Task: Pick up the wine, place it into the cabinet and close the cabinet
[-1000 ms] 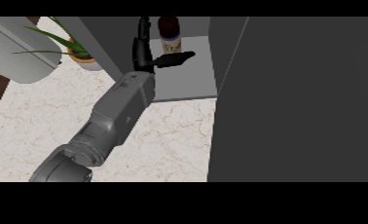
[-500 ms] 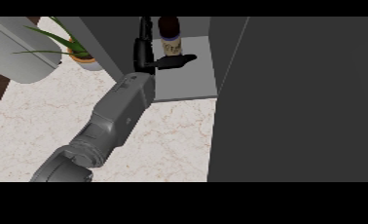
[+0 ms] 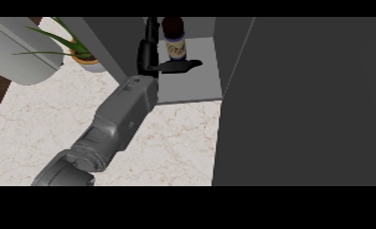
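The wine bottle, dark with a pale label, stands upright on the grey shelf inside the open cabinet. My left hand is inside the cabinet just left of the bottle. Its fingers point straight up along the bottle's left side and its thumb sticks out to the right under the label. The hand is open, not curled round the bottle. Whether it touches the bottle I cannot tell. My right hand does not show.
The large dark cabinet door stands open and fills the right half of the view. A potted green plant and a pale rounded object sit at the left. The marble counter lies below them.
The hand has drawn back slightly toward me, its thumb a little lower. The bottle has stayed in place on the shelf.
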Available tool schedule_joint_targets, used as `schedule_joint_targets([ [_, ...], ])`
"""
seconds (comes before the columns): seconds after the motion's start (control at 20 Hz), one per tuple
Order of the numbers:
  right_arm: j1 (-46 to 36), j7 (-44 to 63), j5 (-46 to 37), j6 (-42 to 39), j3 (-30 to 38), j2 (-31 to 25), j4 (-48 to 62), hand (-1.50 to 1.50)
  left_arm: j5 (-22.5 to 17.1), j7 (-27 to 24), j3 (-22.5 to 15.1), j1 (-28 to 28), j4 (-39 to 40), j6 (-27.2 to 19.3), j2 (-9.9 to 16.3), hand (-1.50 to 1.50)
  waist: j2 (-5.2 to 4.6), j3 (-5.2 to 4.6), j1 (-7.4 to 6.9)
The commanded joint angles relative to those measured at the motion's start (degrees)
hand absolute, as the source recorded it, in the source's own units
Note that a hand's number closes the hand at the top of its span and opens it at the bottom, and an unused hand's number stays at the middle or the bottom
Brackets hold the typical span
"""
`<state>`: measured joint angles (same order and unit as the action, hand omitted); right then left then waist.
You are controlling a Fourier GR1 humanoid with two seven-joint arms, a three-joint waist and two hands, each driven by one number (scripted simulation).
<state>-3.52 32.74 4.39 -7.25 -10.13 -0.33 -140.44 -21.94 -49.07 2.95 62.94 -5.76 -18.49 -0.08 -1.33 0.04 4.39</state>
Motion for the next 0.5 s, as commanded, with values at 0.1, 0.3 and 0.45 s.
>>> schedule_joint_targets([
  [0.1, 0.52, 1.24, -0.38, 0.38, -1.84, 0.3, -1.63, -1.5, -3.5, -3.2, 0.5, -4.51, 0.27, 3.84, 0.07, -1.5, 0.42, -0.13, 0.32],
  [0.3, -0.15, 1.29, 2.26, -0.24, 1.47, -0.65, -1.27, -1.5, -5.13, -0.63, 0.18, -3.16, 0.24, 5.13, 0.07, -1.5, 0.6, -0.09, -0.3],
  [0.45, -0.72, 2.1, -0.04, 1.55, -0.06, 0.1, -1.71, -1.5, -6.03, -1.14, -0.27, -4.53, -1.52, 6.65, 0.07, -1.5, 0.99, -0.08, -1.84],
])
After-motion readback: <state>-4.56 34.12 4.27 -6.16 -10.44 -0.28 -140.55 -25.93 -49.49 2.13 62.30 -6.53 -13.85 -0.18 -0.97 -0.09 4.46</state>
